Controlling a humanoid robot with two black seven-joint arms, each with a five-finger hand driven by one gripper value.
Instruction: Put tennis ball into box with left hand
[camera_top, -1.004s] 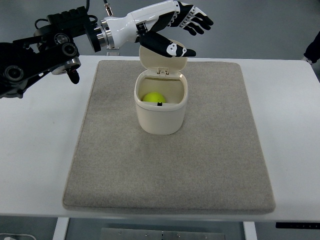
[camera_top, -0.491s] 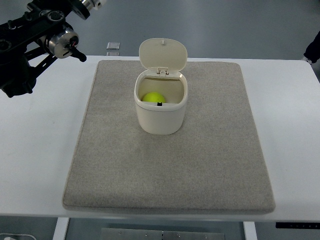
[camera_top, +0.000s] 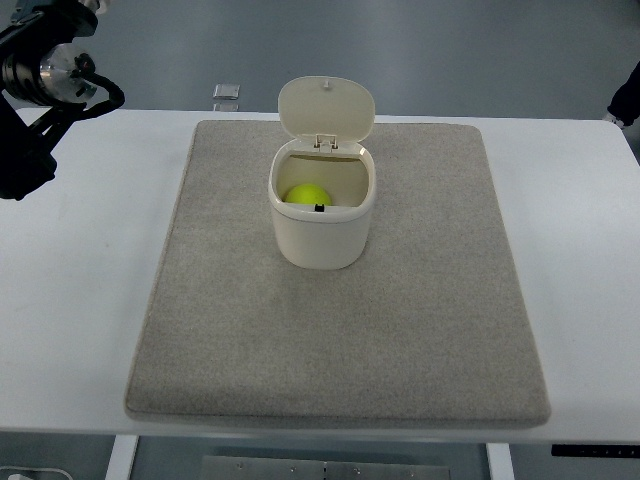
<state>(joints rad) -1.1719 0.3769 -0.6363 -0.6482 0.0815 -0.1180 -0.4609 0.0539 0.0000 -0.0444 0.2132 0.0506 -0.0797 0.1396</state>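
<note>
A yellow-green tennis ball (camera_top: 307, 195) lies inside the cream box (camera_top: 322, 235), which stands upright on the grey mat (camera_top: 340, 340) with its hinged lid (camera_top: 326, 108) tipped open at the back. Only the black joints of my left arm (camera_top: 45, 85) show at the top left corner, well away from the box. The left hand itself is out of the picture. A small dark part of my right arm shows at the right edge.
The mat lies on a white table (camera_top: 80, 300). A small pale square object (camera_top: 227, 92) sits just beyond the table's far edge. A dark shape (camera_top: 628, 95) shows at the right edge.
The left hand, which was spread open above the box lid, has pulled back to the upper left and left the picture. The ball stays in the box.
</note>
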